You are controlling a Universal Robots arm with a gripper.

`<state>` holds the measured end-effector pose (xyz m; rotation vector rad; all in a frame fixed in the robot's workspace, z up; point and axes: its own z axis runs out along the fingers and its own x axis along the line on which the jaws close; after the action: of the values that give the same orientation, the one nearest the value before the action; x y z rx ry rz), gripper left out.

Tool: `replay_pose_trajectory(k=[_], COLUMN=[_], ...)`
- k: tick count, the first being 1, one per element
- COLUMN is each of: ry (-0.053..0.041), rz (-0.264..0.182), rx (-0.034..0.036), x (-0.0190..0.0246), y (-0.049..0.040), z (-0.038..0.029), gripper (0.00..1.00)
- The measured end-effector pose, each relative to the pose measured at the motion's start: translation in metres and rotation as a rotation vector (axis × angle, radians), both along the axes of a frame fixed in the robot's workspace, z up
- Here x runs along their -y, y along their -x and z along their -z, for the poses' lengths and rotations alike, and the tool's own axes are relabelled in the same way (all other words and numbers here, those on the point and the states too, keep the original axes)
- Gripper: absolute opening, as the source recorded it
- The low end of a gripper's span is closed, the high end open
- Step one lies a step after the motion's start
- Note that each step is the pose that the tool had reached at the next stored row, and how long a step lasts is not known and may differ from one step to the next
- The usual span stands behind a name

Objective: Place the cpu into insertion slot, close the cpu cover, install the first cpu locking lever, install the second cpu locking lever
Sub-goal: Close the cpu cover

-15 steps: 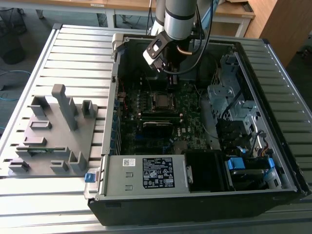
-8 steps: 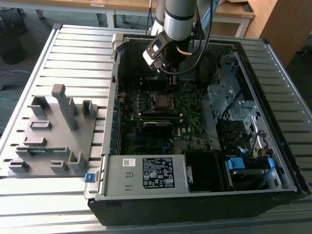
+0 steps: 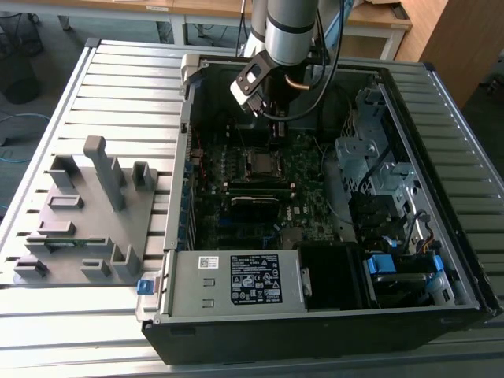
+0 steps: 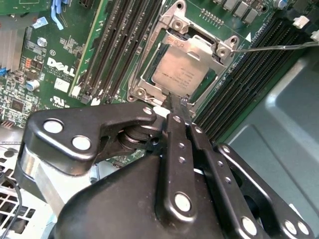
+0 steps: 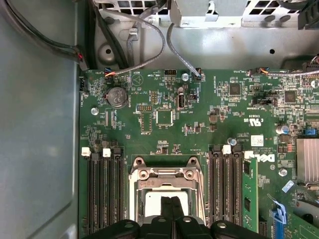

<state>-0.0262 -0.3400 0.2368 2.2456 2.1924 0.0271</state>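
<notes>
Second wrist view puts the gripper (image 4: pixel 177 103) right at the edge of the insertion slot (image 4: pixel 144 74). Its two black fingers (image 4: pixel 175 134) are pressed together with nothing between them, and their tips are at the slot's metal rim, perhaps touching it. The cpu (image 4: pixel 180 73) lies flat inside the slot, dull grey top up, and the cpu cover (image 4: pixel 199 46) appears to be down over it, the chip showing through its window. A thin silver locking lever (image 4: pixel 279 47) runs out from one corner of the slot and looks unlatched, so I judge the lever work to be the step in hand; which of the two levers it is I cannot tell. To do it well, the closed tips should bear on the wire itself rather than on the cover or the chip. They should carry it down and under its hook in one steady sweep, keeping off the long black memory slots (image 4: pixel 117 45) that flank the slot on both sides. In the first wrist view the green motherboard (image 5: pixel 164 117) spreads out beyond the slot. In the exterior view the slot sits mid-board inside an open computer case (image 3: pixel 315 331), beneath the arm (image 3: pixel 287 31). The case lies on a slatted metal desk (image 3: pixel 118 79), with a grey fixture (image 3: pixel 87 213) well off to the exterior view's left of the slot. Farther from the slot are wooden furniture (image 3: pixel 378 16) and a grey floor (image 3: pixel 47 31) with loose cables (image 3: pixel 16 118).
</notes>
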Motion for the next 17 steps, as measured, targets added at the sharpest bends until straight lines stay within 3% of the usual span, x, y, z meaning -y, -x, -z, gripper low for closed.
replay_pose_trajectory(k=[6,17], ry=[0.0002,0.0003], rz=[0.0,-0.004], rx=[-0.0002,-0.0001], x=[0.0001,0.0], y=[0.0028,0.0027], z=[0.0046,0.005], gripper=[0.1,0.1])
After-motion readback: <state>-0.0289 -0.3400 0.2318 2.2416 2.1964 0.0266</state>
